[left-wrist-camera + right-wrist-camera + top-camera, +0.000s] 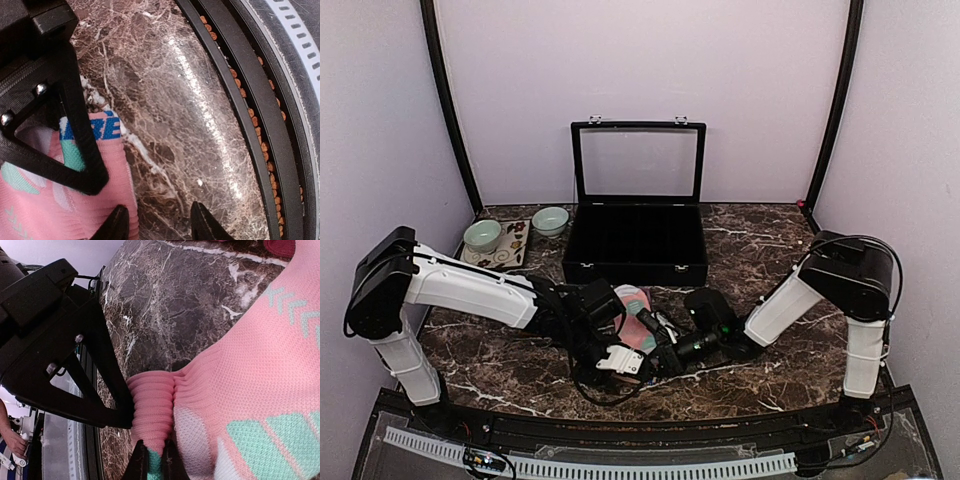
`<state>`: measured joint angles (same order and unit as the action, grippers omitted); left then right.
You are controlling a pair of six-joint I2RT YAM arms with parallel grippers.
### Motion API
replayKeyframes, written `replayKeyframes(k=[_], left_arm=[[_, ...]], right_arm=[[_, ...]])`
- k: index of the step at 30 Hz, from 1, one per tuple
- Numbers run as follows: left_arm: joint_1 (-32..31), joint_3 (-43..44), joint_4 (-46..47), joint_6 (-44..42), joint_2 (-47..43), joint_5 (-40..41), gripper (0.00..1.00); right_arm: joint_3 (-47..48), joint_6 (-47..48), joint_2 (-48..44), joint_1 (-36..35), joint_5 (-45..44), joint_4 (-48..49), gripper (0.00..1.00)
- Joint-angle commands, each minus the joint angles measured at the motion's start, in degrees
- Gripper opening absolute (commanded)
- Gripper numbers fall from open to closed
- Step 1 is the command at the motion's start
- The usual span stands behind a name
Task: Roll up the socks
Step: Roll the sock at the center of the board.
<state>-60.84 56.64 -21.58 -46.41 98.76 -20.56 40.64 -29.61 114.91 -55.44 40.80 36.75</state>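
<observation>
The salmon-pink sock [638, 320] with mint and white patches lies on the marble between both grippers. In the right wrist view my right gripper [152, 461] is shut on a bunched fold of this sock's ribbed cuff [155, 405]; the rest of the sock [250, 380] spreads to the right. In the left wrist view my left gripper [160, 222] is open over bare marble, its left fingertip [117, 225] against the sock's edge [45, 210]. A sliver of the maroon sock [282, 246] shows at the top right; the rest is out of view.
An open black case [636, 245] stands just behind the socks. One pale bowl sits on a patterned mat [512, 255] at the back left, another beside the mat. The table's black front rail [250, 100] runs close by the left gripper.
</observation>
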Motion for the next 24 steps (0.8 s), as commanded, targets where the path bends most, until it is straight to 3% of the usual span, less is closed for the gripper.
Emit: replayKeyframes(k=[1, 6, 24], left_arm=[[-0.5, -0.1, 4.1, -2.4, 1.2, 4.3, 0.44], [-0.5, -2.2, 7.7, -2.6, 0.1, 6.8, 0.43], [-0.8, 0.6, 7.2, 0.1, -1.9, 9.8, 0.48]], right_arm=[[-3.7, 0.2, 7.9, 0.2, -10.2, -27.3, 0.00], [-3.9, -0.1, 8.0, 0.3, -10.0, -27.4, 0.00], [-5.1, -0.6, 8.5, 0.6, -9.7, -25.4, 0.00]])
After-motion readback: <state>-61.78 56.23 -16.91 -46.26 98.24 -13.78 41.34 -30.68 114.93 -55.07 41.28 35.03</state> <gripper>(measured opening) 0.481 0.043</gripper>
